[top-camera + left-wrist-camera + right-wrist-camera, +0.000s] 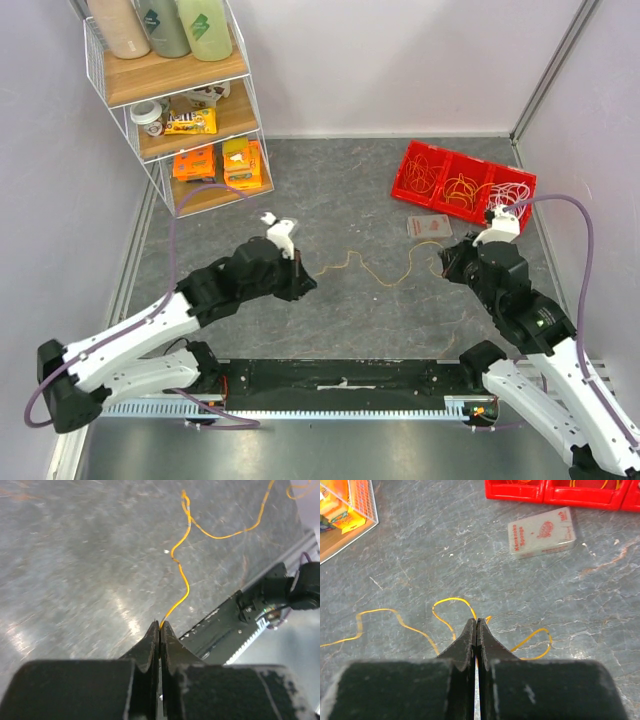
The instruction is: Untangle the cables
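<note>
Cables: one yellow-orange cable hangs wavy above grey table, running between both grippers. Left gripper clenched, tips pinching cable's end. Right gripper clenched too, jaws pressed together on cable partway along; small loops hang in air either side of tips. Other coiled cables sit in compartments of red tray, far right. Sponge packet lies flat just beside tray, apart from yellow-orange cable.
</note>
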`<state>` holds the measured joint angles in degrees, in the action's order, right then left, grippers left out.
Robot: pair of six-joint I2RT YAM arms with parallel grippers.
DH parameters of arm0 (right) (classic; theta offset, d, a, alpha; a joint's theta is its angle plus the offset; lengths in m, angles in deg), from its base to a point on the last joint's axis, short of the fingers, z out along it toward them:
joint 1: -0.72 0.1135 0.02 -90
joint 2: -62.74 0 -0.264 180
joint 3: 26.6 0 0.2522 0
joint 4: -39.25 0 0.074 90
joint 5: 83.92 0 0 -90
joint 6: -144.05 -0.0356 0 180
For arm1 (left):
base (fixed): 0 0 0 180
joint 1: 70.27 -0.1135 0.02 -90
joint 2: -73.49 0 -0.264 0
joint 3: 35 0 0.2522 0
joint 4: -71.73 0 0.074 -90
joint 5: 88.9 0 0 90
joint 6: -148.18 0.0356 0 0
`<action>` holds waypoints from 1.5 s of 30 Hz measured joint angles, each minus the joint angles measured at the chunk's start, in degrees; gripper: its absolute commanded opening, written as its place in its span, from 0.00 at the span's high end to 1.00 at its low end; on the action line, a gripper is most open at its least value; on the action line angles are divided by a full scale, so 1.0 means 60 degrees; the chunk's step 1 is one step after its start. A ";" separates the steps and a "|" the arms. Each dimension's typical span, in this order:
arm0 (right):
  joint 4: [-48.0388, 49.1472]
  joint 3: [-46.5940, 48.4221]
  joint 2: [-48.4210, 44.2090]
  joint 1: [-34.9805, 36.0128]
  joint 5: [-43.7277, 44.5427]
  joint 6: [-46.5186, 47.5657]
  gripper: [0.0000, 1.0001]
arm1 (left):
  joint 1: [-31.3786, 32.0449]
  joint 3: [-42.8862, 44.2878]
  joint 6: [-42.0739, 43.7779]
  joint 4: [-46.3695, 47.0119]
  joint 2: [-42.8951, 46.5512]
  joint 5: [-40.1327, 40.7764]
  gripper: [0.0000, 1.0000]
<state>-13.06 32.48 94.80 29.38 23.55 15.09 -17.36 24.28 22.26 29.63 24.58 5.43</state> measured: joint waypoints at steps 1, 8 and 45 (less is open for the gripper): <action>0.0051 0.0000 0.0080 0.0000 -0.0087 0.0000 1.00 | -0.0004 0.0106 0.0044 0.0189 -0.0510 -0.0426 0.98; 0.0240 0.0073 0.0823 0.0000 -0.0288 0.0004 1.00 | 0.0000 0.0911 0.0331 0.1337 -0.2699 -0.2969 0.45; 0.0270 0.9584 0.8153 -0.4299 0.3508 0.2652 1.00 | -0.0248 0.1213 0.4728 -0.0040 0.0295 -0.0998 0.16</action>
<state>-11.44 89.98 143.71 3.59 44.60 31.01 -18.85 31.55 50.63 29.39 26.35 -0.55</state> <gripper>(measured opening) 0.008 0.850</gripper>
